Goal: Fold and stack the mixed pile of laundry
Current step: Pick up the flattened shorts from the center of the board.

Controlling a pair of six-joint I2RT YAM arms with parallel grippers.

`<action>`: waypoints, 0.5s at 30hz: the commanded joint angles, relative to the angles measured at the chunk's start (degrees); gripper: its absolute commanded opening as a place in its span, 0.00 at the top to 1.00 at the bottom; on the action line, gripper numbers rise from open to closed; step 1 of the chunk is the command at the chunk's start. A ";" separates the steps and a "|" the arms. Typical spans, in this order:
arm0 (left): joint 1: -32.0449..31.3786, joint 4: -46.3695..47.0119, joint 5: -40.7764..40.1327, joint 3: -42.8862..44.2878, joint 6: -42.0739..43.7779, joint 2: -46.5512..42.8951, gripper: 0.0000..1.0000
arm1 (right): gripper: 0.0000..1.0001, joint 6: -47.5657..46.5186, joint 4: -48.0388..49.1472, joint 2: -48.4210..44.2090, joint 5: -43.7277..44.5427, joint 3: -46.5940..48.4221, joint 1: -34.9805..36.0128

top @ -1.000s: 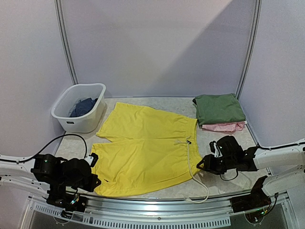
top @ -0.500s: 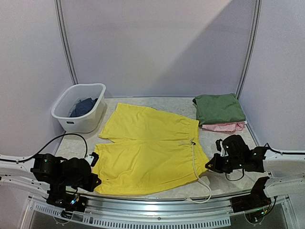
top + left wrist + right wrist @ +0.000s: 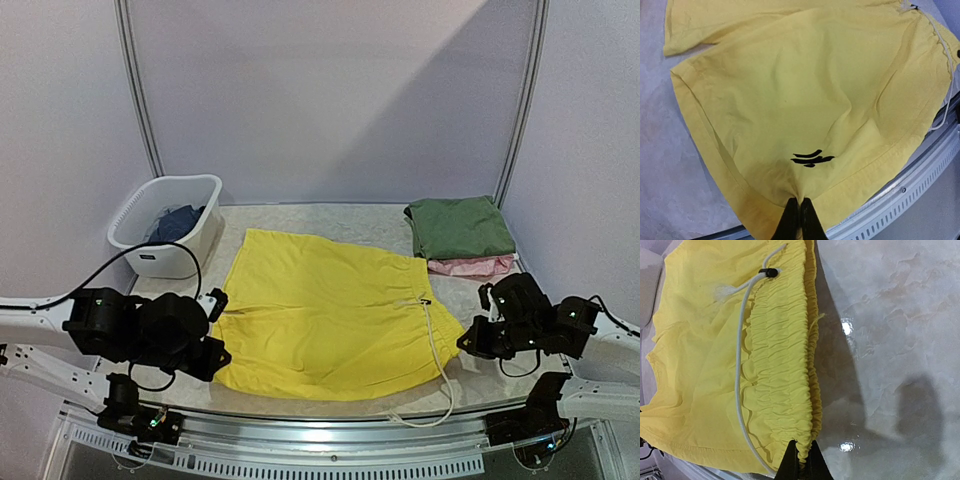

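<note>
1. Left hand (image 3: 800, 220) clenched on the near left hem corner of the yellow shorts (image 3: 330, 310); cloth puckers into the closed fingertips just below a small black logo (image 3: 811, 159).
2. Right hand (image 3: 801, 460) clenched on the near end of the gathered waistband (image 3: 780, 365); the fabric edge is pinched between the fingers, with bare table (image 3: 890, 340) right beside it.
3. Shorts are spread out over the middle of the table, the near side lifted off it and the far part still lying on it, waistband to the right and leg hems to the left; both hands hold the near edge, one at each corner; in the left wrist view the far leg shows beyond the near leg.
4. White drawstring (image 3: 441, 372) runs along the waistband from a black stopper (image 3: 771, 273); its slack loops over the near table edge.
5. Folded green top (image 3: 458, 228) sits at the far right of the table on a pink garment (image 3: 470, 266); only the pink near edge shows; the pile lies just beside the far right corner of the shorts; contact cannot be told.
6. White basket (image 3: 150, 255) stands at the far left; a dark blue garment (image 3: 175, 222) lies inside it.
</note>
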 commanded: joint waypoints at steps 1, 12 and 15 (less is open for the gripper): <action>0.49 -9.11 -8.93 6.95 3.06 2.59 1.00 | 1.00 -0.75 -3.72 0.14 4.35 6.09 0.13; 11.56 -13.11 -17.12 21.58 13.96 8.17 1.00 | 1.00 -1.57 -1.89 10.57 10.62 17.67 0.15; 15.52 -12.12 -17.24 26.03 18.39 10.34 1.00 | 1.00 -2.14 -2.34 14.85 13.05 20.77 0.00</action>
